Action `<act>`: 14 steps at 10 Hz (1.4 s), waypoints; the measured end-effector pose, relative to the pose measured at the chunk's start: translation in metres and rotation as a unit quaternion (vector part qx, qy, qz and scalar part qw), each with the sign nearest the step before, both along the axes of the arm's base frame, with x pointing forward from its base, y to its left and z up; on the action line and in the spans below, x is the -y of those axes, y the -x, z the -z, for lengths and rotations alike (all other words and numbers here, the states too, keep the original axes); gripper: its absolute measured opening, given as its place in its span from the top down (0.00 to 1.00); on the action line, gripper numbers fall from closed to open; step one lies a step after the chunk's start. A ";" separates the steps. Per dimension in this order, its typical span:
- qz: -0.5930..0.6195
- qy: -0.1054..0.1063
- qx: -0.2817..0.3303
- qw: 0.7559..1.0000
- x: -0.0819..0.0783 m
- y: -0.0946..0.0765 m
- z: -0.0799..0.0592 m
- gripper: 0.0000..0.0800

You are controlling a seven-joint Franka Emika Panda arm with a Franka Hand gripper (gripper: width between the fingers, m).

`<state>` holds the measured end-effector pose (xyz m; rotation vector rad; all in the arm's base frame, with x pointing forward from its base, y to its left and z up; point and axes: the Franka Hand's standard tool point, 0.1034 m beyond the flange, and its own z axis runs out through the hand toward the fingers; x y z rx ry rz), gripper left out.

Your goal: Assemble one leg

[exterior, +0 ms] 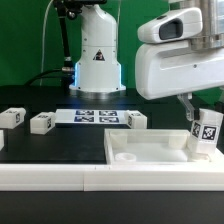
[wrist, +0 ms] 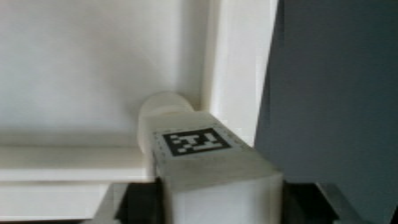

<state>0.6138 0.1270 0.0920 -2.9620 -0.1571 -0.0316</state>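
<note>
Exterior view. The arm reaches forward from its base (exterior: 97,62) at the back of the black table (exterior: 50,145). Its bulky white wrist hangs high on the exterior view's right. The gripper (exterior: 199,120) points downward, and its fingers are closed around the leg (exterior: 205,133), a small white post with its black-and-white tag facing the camera. The leg is held slightly tilted over the corner of the large flat white tabletop piece (exterior: 150,152) at the exterior view's right. From here I cannot tell whether its lower end touches that piece.

The marker board (exterior: 97,117) lies flat behind the tabletop piece, in front of the base. Loose blocks (exterior: 41,122) sit in a row to either side of it — two toward the exterior view's left, one just beside the board on the right. All are well apart from the gripper, and nothing stands between the leg and the corner.

Wrist view. The camera looks down the length of the leg (wrist: 199,150), with its tag and rounded far end plainly visible. The dark inner faces of the gripper (wrist: 214,205) press on both flanks of the post — a detail the exterior view leaves unclear. Beyond the leg's tip is the inside corner of the tabletop piece (wrist: 71,80), where two raised rims meet, with dark table (wrist: 338,90) outside the rim. The base, board and loose blocks are out of this frame.
</note>
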 end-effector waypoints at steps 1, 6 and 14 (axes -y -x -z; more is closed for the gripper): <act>0.000 0.000 0.000 1.000 0.000 0.000 0.000 0.61; 0.076 -0.005 -0.012 0.997 0.001 -0.001 0.000 0.61; 0.412 -0.032 -0.043 0.909 -0.001 -0.007 -0.001 0.61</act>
